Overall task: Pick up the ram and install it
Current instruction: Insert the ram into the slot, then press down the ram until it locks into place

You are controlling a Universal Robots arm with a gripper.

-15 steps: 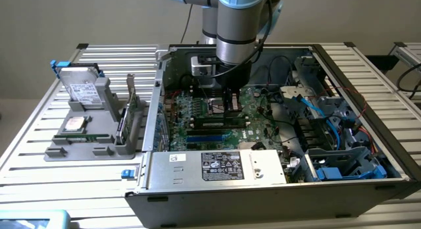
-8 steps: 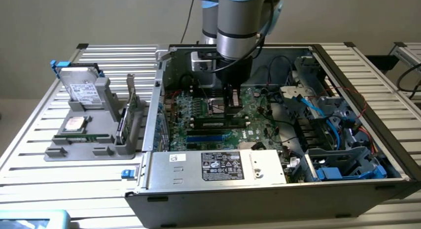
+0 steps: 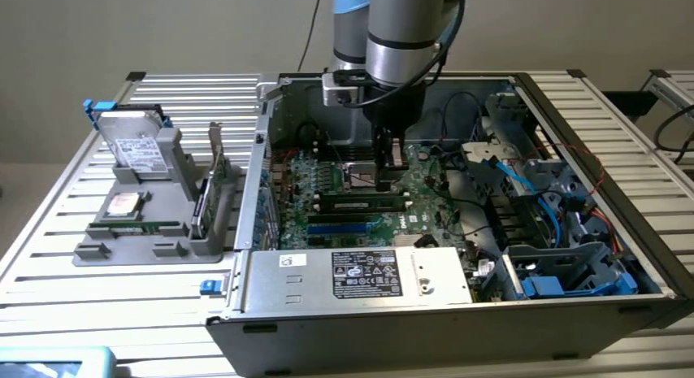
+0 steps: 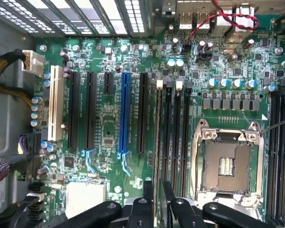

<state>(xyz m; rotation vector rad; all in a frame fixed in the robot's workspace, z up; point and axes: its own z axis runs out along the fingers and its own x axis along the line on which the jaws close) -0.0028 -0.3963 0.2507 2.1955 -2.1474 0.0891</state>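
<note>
Install step judged in hand: ram (image 4: 157, 142) stands edge-on under part-open gripper (image 4: 157, 190) in a memory slot (image 4: 186, 133) beside processor socket (image 4: 226, 164); square alignment with one slot is needed.

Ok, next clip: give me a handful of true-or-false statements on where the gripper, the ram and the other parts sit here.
1. The gripper is over the grey holder outside the case. False: it is inside the open computer case, above the motherboard.
2. A ram stick stands on edge along the slots beside the CPU socket. True.
3. Every long expansion slot is black. False: there is a blue slot and a white slot.
4. A hard drive stands on the grey holder. True.
5. The grey holder is on the exterior view's right of the case. False: it is on the left.
</note>
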